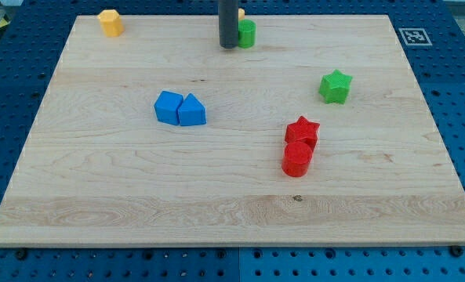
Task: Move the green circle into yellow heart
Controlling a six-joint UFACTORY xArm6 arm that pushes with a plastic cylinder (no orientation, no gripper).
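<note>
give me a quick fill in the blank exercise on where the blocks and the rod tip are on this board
1. My tip stands just to the view's left of the green ____.
2. The red star touches a red cylinder lying toward the view's ____ from it.
3. The two ____ blocks sit side by side, touching.
4. The yellow block near the board's top-left corner is far to the view's ____ of my tip.

Missing words: circle; bottom; blue; left

A: What does the arm show?
B: Only 1 straight rod [228, 22], dark grey and smooth.
A: And my tip [228, 46]?
B: Blunt, flat-ended, the same dark grey, with no markings visible.
</note>
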